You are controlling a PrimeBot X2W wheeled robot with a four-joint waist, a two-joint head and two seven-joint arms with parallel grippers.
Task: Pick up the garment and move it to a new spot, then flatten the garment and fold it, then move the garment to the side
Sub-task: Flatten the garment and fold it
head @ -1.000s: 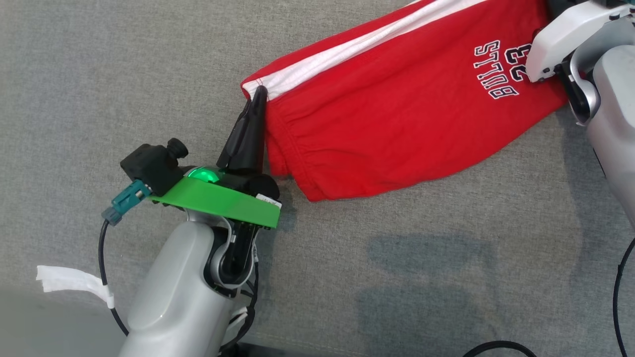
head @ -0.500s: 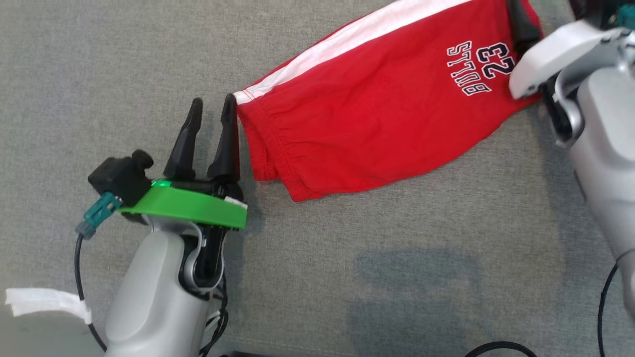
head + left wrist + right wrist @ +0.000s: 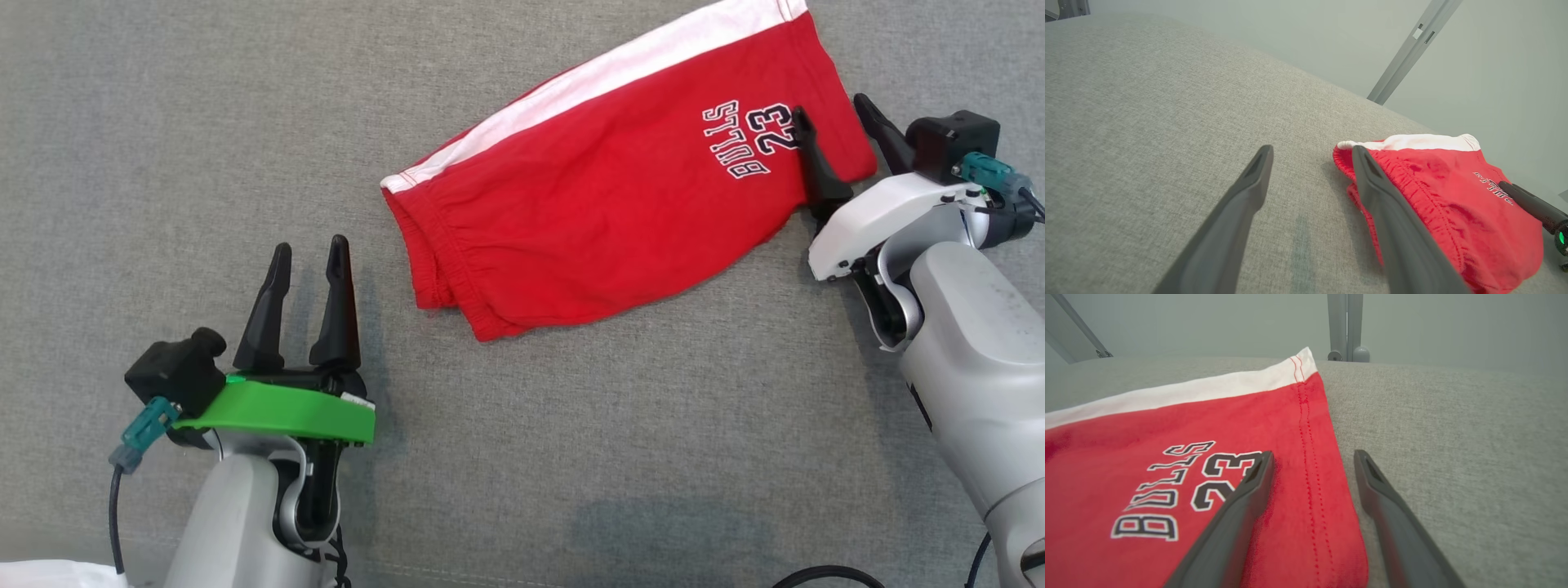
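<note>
The red shorts [image 3: 620,212] lie folded flat on the grey cloth surface [image 3: 571,457], right of centre and toward the far side, with the elastic waistband [image 3: 433,245] at the left and the leg hem at the far right. The white stripe [image 3: 604,69] along their far edge is clipped by the top of the head view, and the right wrist view cuts off their whole left half

The right gripper [image 3: 829,106] has its two fingers apart, straddling the hem: one lies over the red cloth, the other over bare grey surface. Whether either touches down cannot be told. The finger over the cloth covers part of the last digit in the right wrist view

The left gripper [image 3: 309,245] sits at the near left, fingers spread with nothing between them, clear of the waistband. In the left wrist view one of its fingers hides a stretch of waistband

A white scrap [image 3: 49,572] at the near left corner is cut off and unidentifiable

The print [image 3: 747,139] reads "BULLS" and "23", black with white outline, sideways from the head, too small in the left wrist view
</note>
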